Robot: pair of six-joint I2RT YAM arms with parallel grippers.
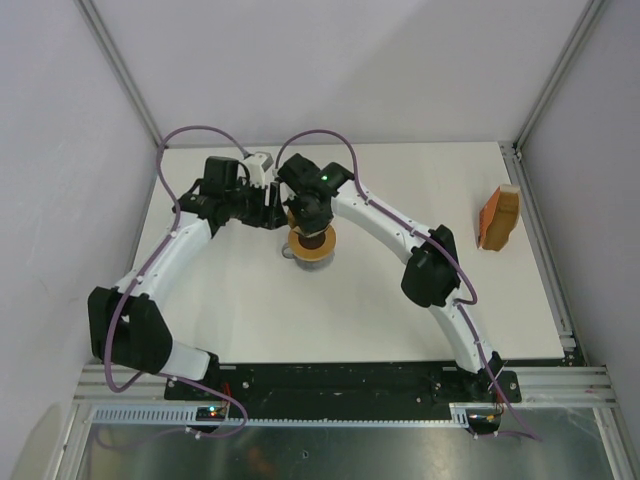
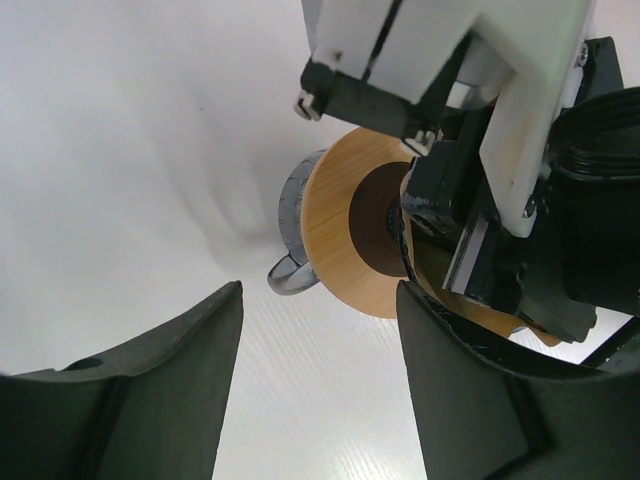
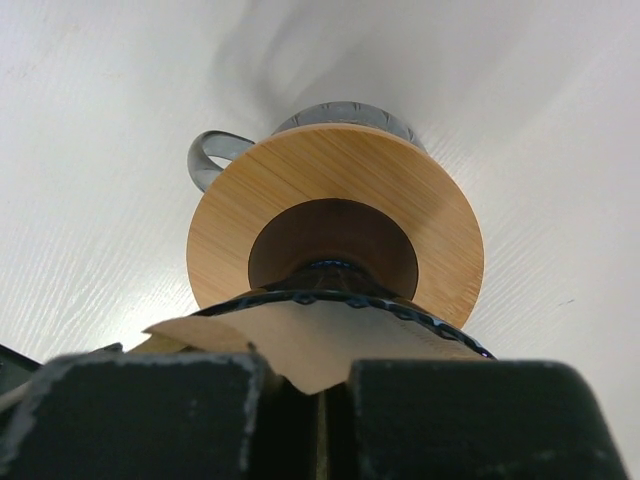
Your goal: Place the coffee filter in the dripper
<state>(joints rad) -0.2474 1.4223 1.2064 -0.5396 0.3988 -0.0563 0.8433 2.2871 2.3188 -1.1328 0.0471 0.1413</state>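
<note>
The dripper [image 3: 350,298] shows as a dark blue scalloped rim whose cone points into the dark hole of a round amber disc [image 3: 330,200]. The disc lies on a glass jug with a handle [image 3: 208,155]. The tan coffee filter [image 3: 330,340] lies inside the dripper's rim. My right gripper [image 3: 305,368] is shut on the filter's near edge, and in the top view [image 1: 305,222] it is right over the disc [image 1: 318,248]. My left gripper [image 2: 318,298] is open and empty just left of the jug, near its handle [image 2: 290,275]. It also shows in the top view [image 1: 272,212].
A stack of orange-tan filters [image 1: 498,218] stands near the table's right edge. The two arms meet at the middle back of the white table [image 1: 380,310]. Grey walls close in the back and both sides.
</note>
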